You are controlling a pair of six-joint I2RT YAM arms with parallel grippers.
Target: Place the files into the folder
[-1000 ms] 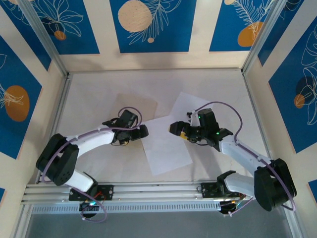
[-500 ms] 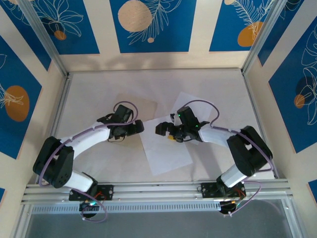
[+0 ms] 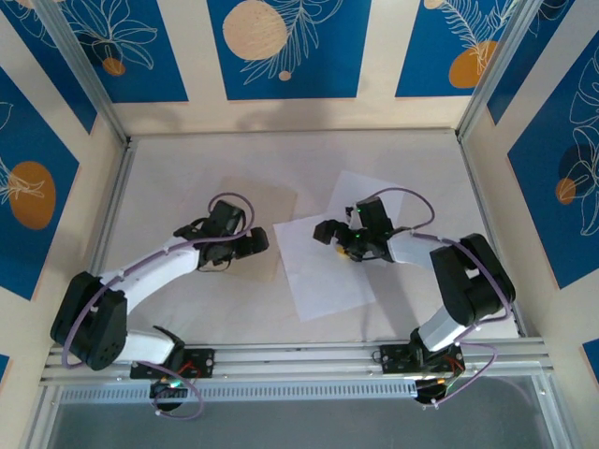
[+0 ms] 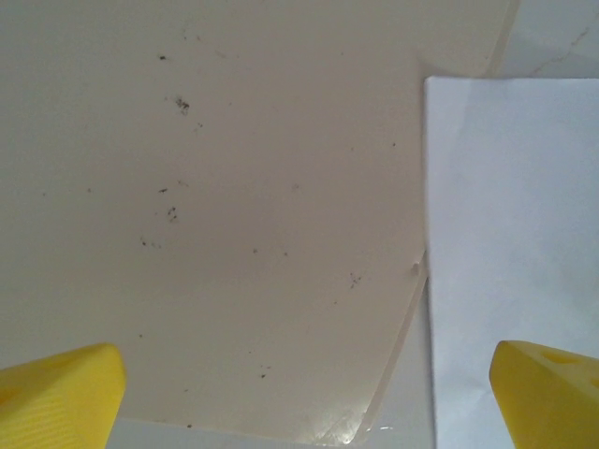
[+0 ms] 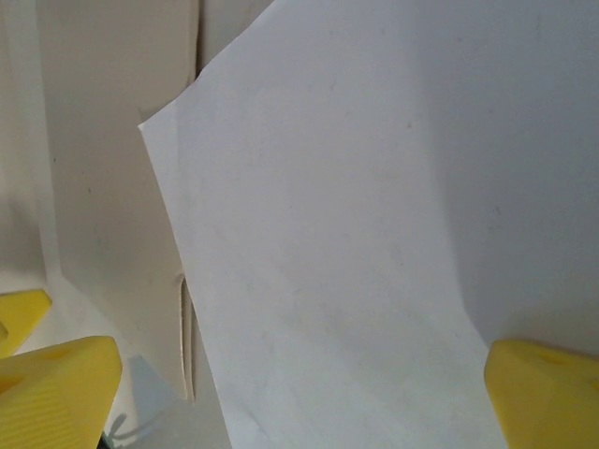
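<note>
Nearer white sheet lies under the right gripper, beside the folder

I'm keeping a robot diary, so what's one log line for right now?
left jaws: open, over folder | right jaws: open, over near sheet | far sheet: on table | filed: none yet

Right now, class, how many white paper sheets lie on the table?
2. The near sheet lies mid-table, right of the tan folder; the far sheet lies behind it, partly under the right arm.
</note>
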